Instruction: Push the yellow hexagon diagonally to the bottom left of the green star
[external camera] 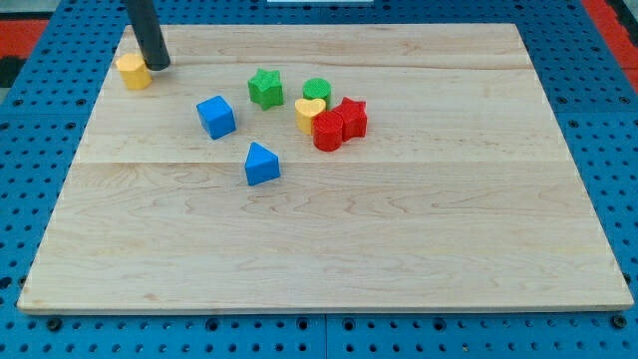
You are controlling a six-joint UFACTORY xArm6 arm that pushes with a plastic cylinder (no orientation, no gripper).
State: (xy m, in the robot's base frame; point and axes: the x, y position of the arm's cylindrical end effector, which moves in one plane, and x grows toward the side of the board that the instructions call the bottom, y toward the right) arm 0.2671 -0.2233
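Note:
The yellow hexagon lies near the board's top left corner. My tip is right beside it, on its right side, touching or nearly touching it. The green star lies to the right of them, in the upper middle of the board, well apart from the hexagon.
A blue cube and a blue triangular block lie below and left of the star. A cluster sits right of the star: green round block, yellow heart, red round block, red star. The wooden board rests on blue pegboard.

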